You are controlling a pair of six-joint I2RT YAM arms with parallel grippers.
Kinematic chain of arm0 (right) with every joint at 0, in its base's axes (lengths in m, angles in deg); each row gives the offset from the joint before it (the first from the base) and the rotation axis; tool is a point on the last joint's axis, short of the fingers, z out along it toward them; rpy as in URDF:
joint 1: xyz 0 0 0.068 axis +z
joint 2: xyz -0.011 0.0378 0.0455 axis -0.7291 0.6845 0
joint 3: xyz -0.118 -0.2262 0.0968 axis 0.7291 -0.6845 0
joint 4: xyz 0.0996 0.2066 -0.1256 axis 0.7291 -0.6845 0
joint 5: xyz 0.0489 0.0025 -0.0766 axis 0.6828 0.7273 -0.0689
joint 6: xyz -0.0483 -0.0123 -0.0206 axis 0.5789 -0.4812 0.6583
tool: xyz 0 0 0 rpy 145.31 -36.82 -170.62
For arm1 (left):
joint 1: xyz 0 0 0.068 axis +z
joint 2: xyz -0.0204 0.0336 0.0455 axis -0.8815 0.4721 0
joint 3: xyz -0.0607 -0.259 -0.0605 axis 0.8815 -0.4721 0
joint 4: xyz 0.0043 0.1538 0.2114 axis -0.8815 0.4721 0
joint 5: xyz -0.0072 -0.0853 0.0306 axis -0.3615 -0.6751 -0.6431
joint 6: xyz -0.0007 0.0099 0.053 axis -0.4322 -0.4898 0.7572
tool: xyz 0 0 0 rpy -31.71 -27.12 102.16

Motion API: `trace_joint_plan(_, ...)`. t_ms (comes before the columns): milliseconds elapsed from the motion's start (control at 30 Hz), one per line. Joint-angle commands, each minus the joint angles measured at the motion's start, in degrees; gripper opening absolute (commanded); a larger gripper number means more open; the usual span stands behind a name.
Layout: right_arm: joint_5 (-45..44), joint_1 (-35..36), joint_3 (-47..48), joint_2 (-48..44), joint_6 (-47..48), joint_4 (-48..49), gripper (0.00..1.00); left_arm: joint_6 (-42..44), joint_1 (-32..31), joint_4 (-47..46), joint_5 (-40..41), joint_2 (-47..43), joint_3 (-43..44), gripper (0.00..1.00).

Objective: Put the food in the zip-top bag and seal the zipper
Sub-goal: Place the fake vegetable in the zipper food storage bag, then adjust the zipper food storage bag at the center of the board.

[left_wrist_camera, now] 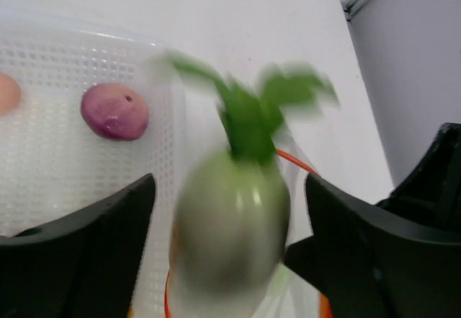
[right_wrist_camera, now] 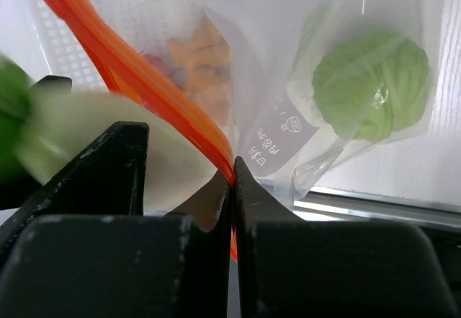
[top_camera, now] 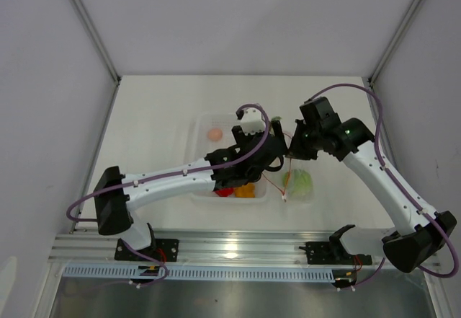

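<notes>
My left gripper [left_wrist_camera: 229, 210] is open. The white radish [left_wrist_camera: 230, 231] with green leaves is blurred between its spread jaws, clear of both, right above the zip-top bag's mouth and its orange-red zipper [left_wrist_camera: 295, 161]. My right gripper [right_wrist_camera: 233, 177] is shut on the zipper [right_wrist_camera: 130, 51] and holds the bag [right_wrist_camera: 288, 29] up and open. The green cabbage [right_wrist_camera: 371, 84] lies inside the bag. The radish [right_wrist_camera: 86, 138] shows at the mouth. From above, the bag [top_camera: 299, 182] hangs right of the tray, with both grippers [top_camera: 277, 152] [top_camera: 292, 148] meeting over it.
The rigid clear tray [top_camera: 198, 127] holds the pink round piece [top_camera: 214, 134], the purple onion [left_wrist_camera: 114, 110], the red bell pepper [top_camera: 225, 191] and the orange-yellow lumpy piece [top_camera: 245, 190]. My left arm lies across the tray. A metal rail runs along the table's near edge.
</notes>
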Motion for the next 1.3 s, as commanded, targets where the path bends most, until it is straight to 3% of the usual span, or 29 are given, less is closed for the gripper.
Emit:
trace_joint_plan(0, 1.58, -0.30, 2.87, -0.75, -0.86, 1.80, 0.00, 2.11, -0.51, -5.78, -2.30, -1.08, -1.08, 0.92)
trace_joint_plan(67, 1.93, -0.74, 2.78, -0.84, -0.86, 2.06, 0.00, 1.84, -0.59, -7.01, -2.56, -2.22, -3.45, 1.00)
trace_joint_plan(200, 2.28, -1.27, 2.60, -0.75, -0.51, 2.06, 0.00, 3.15, -0.51, -11.05, -3.53, -4.77, -8.53, 1.00)
trace_joint_plan(300, 2.37, -1.71, 2.78, -0.75, -0.42, 1.89, 0.00, 5.44, -0.42, -14.57, -4.06, -7.05, -10.65, 0.98)
trace_joint_plan(467, 0.53, -2.06, 3.74, -0.32, 0.54, 0.13, 0.00, 6.23, -0.24, -11.07, -1.77, -11.10, -11.97, 0.96)
trace_joint_plan(567, -0.62, -3.11, 3.75, 0.04, 1.95, -1.01, 0.00, 13.67, 0.28, -9.83, -2.03, -16.18, -14.34, 0.91)
trace_joint_plan(700, -0.62, -3.82, 3.66, 0.04, 2.65, -1.28, 0.00, 19.24, 2.12, -10.89, -11.31, -21.54, -18.74, 0.84)
trace_joint_plan(900, 5.09, -4.61, 2.78, -2.32, 3.53, 0.39, 0.00, 15.04, 3.18, -5.87, -20.05, -23.93, -24.34, 0.76)
trace_joint_plan(1033, 15.87, -16.62, 0.77, -3.74, 7.65, 3.28, 0.00, 15.64, 3.18, -11.67, -25.58, -27.36, -29.73, 0.72)
trace_joint_plan(1067, 22.60, -23.79, 0.06, -3.13, 10.27, 3.90, 0.00, 15.73, 3.18, -11.85, -26.90, -27.36, -29.82, 0.72)
trace_joint_plan(1133, 31.67, -31.20, -1.70, 0.63, 13.44, 4.52, 0.00, 16.26, 3.18, -10.72, -28.31, -26.93, -28.59, 0.73)
trace_joint_plan(1267, 27.34, -30.81, 2.51, 4.43, 15.84, 1.01, 0.00, 16.52, 3.18, -10.09, -29.80, -26.83, -27.36, 0.74)
